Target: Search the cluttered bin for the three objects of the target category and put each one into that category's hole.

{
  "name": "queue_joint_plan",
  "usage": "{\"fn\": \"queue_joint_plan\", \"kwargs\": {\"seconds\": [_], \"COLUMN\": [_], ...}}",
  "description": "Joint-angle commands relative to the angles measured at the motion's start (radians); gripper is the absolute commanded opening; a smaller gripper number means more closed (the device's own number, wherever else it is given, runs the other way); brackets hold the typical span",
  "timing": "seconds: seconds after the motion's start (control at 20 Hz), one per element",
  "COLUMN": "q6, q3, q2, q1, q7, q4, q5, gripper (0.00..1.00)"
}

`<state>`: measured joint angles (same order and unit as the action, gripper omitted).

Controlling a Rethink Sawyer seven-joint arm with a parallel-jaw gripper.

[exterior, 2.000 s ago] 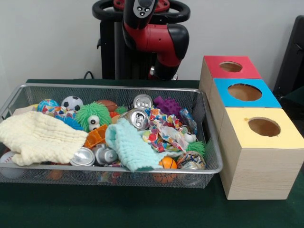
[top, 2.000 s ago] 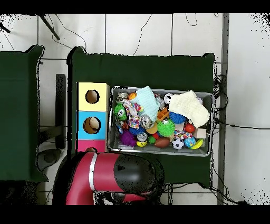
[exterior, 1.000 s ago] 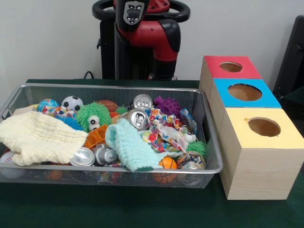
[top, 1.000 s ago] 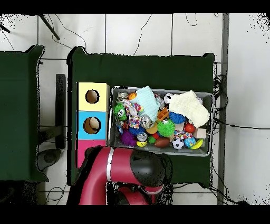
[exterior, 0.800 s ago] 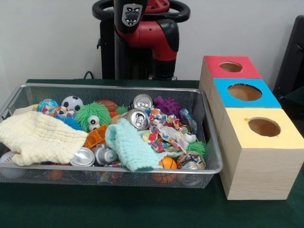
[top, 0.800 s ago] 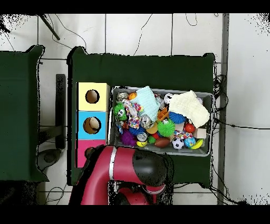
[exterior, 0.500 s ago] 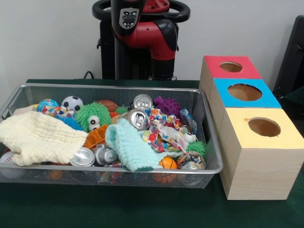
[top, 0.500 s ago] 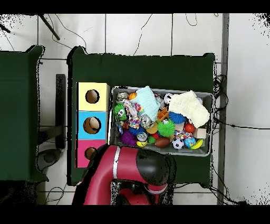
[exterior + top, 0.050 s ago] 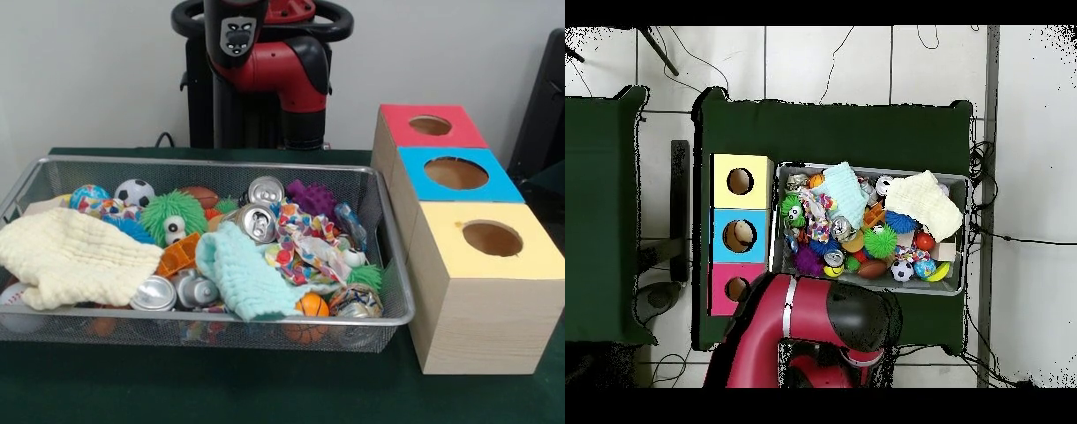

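Arm [image 9: 265,53] swung slightly since earlier; gripper state can't be told. Bin [image 9: 388,265] packed rim to rim, touching three boxes [image 9: 481,291]. Four cans [image 9: 257,221] visible.

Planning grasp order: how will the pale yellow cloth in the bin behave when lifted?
The pale yellow cloth looks soft and crumpled, so it will probably droop. It drapes over a white ball, so lifting may disturb it. Likely light.

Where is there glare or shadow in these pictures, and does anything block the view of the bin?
Front view: even, soft light; small bright glints on the silver can tops; the holes in the boxes look tan inside. Overhead view: the red arm covers part of the red box, but the wire bin is unobstructed.
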<state>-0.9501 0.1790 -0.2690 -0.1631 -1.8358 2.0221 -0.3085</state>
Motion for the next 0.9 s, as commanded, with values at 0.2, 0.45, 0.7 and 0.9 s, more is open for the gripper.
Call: {"fn": "queue_joint_plan", "kwargs": {"seconds": [0.2, 0.45, 0.7, 0.9], "q6": [0.318, 0.305, 0.293, 0.267], "q3": [-0.117, -0.111, -0.101, -0.086], "q2": [-0.354, -0.329, -0.284, -0.261], "q1": [-0.186, -0.163, -0.142, -0.146], "q7": [-0.274, -0.274, -0.278, -0.293], "q4": [-0.443, -0.39, -0.305, -0.246], "q5": [0.181, 0.22, 0.254, 0.253], "gripper": [1.0, 1.0, 1.0, 1.0]}}
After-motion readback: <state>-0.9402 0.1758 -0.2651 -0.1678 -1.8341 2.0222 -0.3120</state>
